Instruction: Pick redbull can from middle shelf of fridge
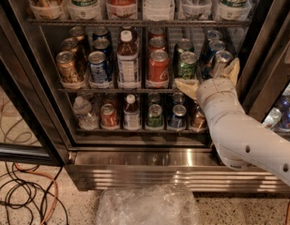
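Redbull can (220, 61) at mid shelf (111, 91) R end, gripper (211, 78) spread just below

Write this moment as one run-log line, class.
phase: approach | gripper: jaws open, at right end of middle shelf | redbull can: standing on shelf, not yet gripped

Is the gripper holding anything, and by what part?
Nothing held. The gripper is open before the redbull can at the right end of the middle shelf.

The middle shelf (111, 91) is holding three redbull cans (221, 59), two green cans (187, 63), three red cans (158, 65), three blue cans (98, 65), three gold cans (67, 65) and one bottle (128, 55). One gripper (207, 74) is hovering at two o'clock, beside the redbull cans.
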